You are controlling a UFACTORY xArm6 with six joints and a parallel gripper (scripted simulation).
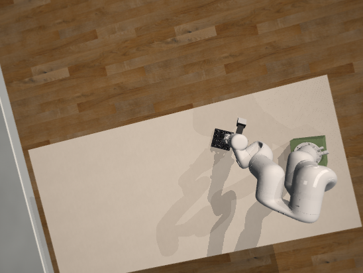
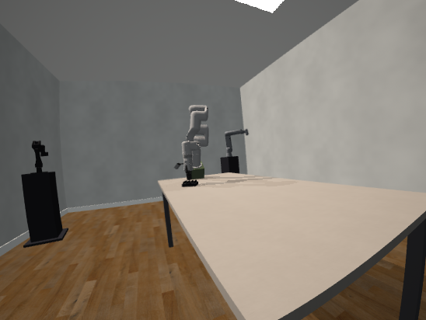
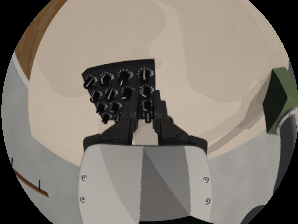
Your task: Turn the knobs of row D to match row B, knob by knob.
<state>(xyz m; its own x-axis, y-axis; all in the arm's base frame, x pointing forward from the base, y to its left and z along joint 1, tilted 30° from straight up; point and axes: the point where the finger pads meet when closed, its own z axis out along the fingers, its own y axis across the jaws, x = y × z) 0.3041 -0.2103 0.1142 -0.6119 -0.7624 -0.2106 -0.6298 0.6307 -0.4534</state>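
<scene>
The black knob box (image 1: 217, 143) (image 2: 190, 185) (image 3: 135, 64) stands flat on the table, its knobs in a grid with white lines. In the wrist view the top right knob (image 3: 145, 74) has its line running nearly up and down, and the top left knob (image 3: 90, 81) has a slanted line. Printed names and the socket cannot be made out. My gripper (image 1: 227, 138) (image 2: 189, 179) (image 3: 145, 98) points down at the box, its fingers partly open with a narrow gap. They straddle the right-hand column of knobs in the wrist view and hide parts of the box; no grip on a knob shows.
The table (image 1: 109, 185) (image 2: 295, 225) carries the green arm base (image 1: 295, 142) (image 2: 199, 173) (image 3: 281, 95). A grey-and-black block on the arm's wrist juts out beside the box. Two other arms on black pedestals (image 2: 40, 206) (image 2: 229, 165) stand away from the table.
</scene>
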